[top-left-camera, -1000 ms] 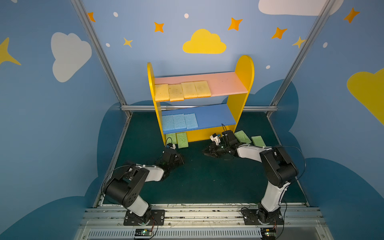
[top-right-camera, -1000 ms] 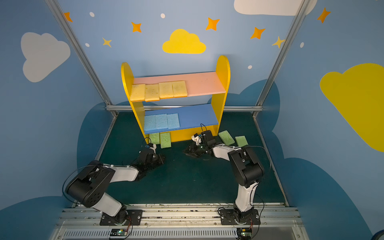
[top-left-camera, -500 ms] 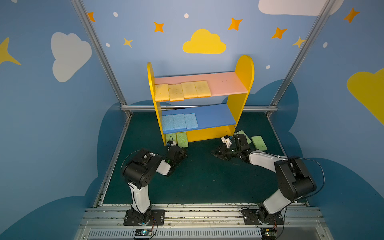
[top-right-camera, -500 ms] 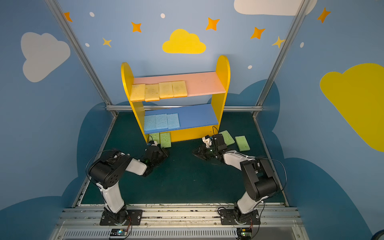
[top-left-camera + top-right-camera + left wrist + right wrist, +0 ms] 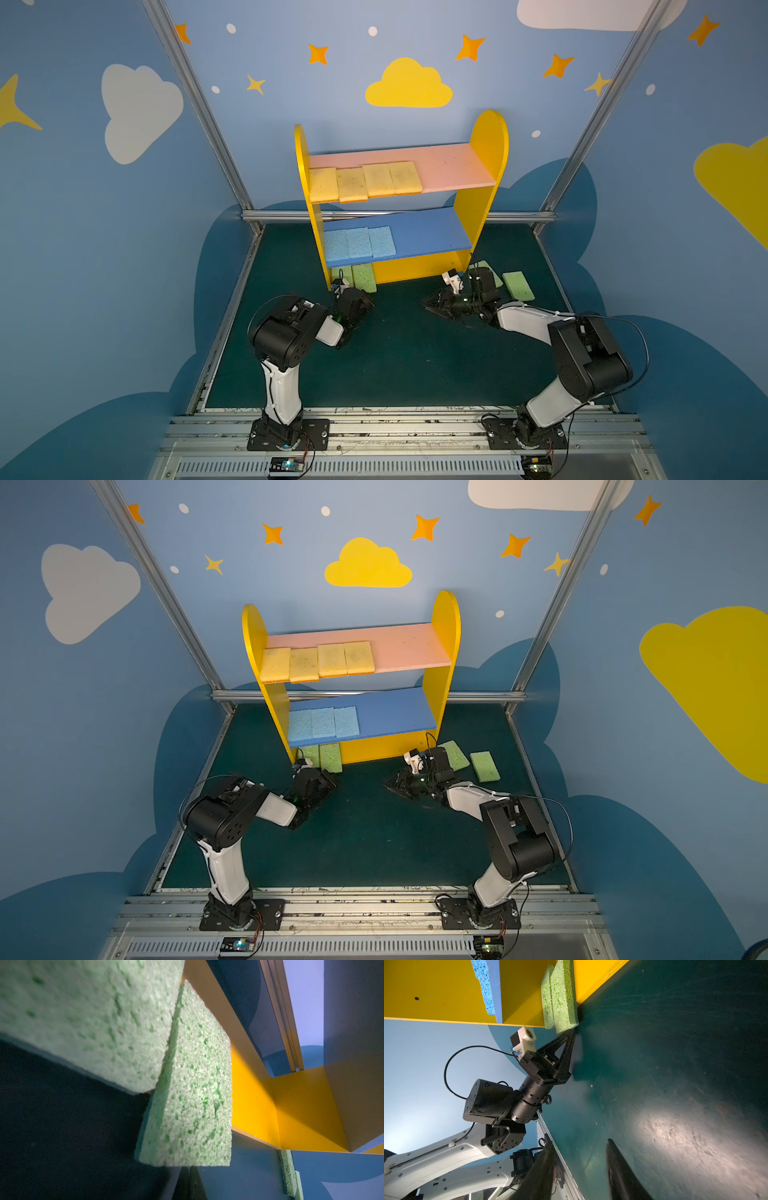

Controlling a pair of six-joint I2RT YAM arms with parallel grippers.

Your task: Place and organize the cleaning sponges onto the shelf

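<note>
Green sponge [image 5: 563, 995] sits just beside the closed left hand [image 5: 571, 1031].

The left arm folds up while the grippers creep sideways

The left elbow [image 5: 286, 336] now stands raised over its base, and the left gripper [image 5: 369, 300] sits closer to the outer green sponge [image 5: 364, 277]. The right elbow [image 5: 590, 357] swings outward, and the right gripper [image 5: 430, 305] sits slightly further right.

The left arm [image 5: 282, 390] bends forward at a raised elbow; its left gripper [image 5: 365, 300] sits low with jaws pressed together (tips meeting in a point); right arm [image 5: 528, 320] stretches low, right gripper [image 5: 429, 302] aimed inward, jaws apart, empty.
</note>
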